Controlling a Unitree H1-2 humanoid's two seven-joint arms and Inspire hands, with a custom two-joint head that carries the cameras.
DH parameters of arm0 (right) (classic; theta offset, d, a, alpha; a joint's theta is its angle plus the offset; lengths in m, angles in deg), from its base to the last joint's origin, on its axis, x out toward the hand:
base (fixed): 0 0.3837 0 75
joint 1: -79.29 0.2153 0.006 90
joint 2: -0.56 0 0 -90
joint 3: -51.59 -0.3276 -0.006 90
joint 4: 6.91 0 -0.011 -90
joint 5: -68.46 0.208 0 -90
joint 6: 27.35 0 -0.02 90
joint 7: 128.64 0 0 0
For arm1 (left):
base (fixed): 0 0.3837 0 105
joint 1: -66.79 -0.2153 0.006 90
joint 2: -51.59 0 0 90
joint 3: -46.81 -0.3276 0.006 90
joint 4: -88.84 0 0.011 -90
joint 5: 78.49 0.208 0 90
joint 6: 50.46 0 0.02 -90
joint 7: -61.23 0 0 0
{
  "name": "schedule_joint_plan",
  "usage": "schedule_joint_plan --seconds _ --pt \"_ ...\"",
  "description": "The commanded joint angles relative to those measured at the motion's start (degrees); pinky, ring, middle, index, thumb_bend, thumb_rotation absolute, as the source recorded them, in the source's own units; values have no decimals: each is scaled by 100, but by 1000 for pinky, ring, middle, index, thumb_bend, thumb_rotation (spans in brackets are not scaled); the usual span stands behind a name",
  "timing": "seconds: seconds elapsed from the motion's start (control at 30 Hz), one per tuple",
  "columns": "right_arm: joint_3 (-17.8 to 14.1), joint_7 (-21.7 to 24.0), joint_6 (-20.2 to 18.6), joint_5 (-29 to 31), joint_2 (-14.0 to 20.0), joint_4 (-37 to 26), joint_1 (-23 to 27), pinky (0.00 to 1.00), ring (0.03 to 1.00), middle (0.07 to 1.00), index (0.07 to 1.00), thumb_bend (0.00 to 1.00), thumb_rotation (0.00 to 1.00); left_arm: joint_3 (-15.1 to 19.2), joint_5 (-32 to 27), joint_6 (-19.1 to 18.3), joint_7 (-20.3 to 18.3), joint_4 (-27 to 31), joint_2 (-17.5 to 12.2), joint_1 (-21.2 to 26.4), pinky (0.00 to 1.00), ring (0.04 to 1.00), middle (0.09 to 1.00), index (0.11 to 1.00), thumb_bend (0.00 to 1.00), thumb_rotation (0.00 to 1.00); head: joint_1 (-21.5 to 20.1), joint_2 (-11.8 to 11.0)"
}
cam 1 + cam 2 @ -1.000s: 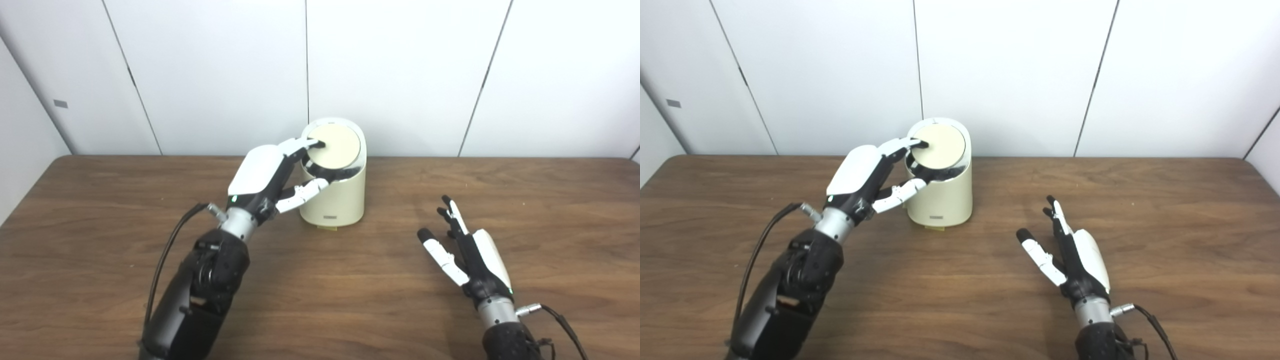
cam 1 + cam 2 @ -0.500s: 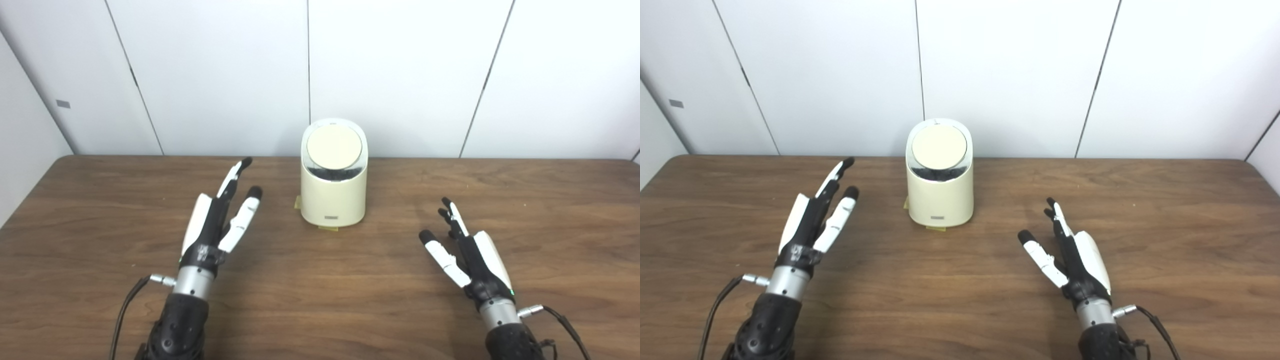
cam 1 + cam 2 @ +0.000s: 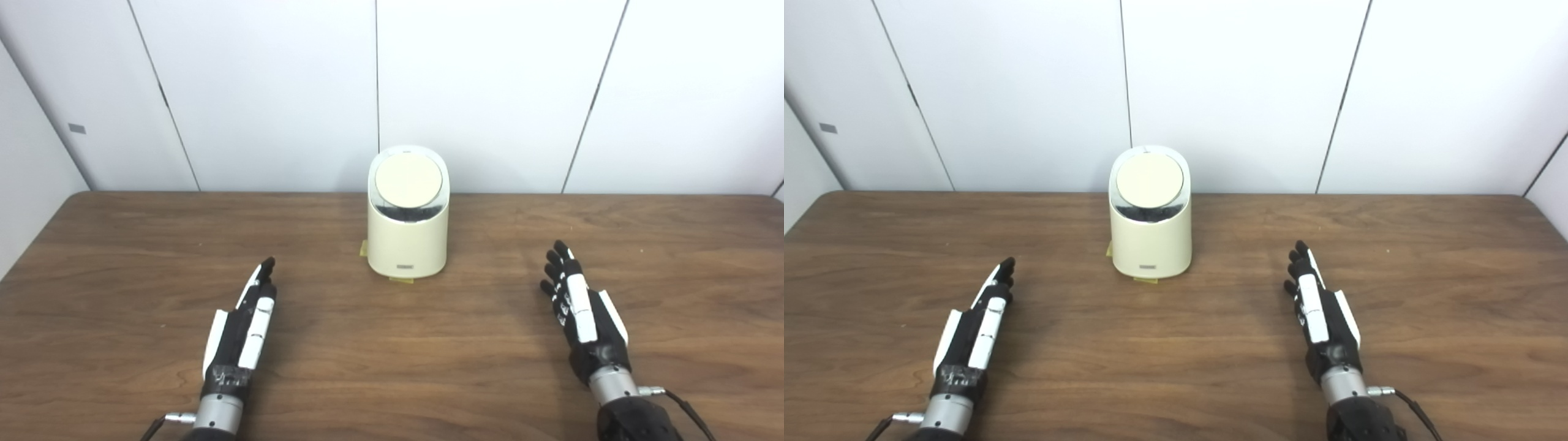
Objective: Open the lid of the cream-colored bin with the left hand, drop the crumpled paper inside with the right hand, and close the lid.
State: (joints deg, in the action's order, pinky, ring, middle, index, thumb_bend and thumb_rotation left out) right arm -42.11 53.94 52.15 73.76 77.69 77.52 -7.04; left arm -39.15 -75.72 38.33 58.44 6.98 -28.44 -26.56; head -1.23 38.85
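The cream-colored bin (image 3: 408,239) stands upright at the far middle of the wooden table (image 3: 392,380), near the wall. Its round lid (image 3: 408,180) lies closed on top, with a dark gap under its front edge. My left hand (image 3: 239,334) rests low over the table at the near left, fingers straight and together, holding nothing. My right hand (image 3: 580,315) rests at the near right, fingers straight, holding nothing. Both hands are well apart from the bin. No crumpled paper shows in either view.
A small yellow tab (image 3: 401,280) pokes out under the bin's front and another at its left base. White wall panels (image 3: 490,92) rise right behind the table's far edge.
My left hand left the lid and drew back to the near left of the table. The lid stays closed. My right hand turned edge-on with its thumb tucked in, staying at the near right.
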Motion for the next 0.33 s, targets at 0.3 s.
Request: schedule_joint_plan --seconds 0.3 --pt "5 -19 169 14 44 -168 -88 1000 1000 1000 1000 545 1000 81 -839 -149 -36 49 206 -153 1000 992 996 1000 458 966 -54 57"
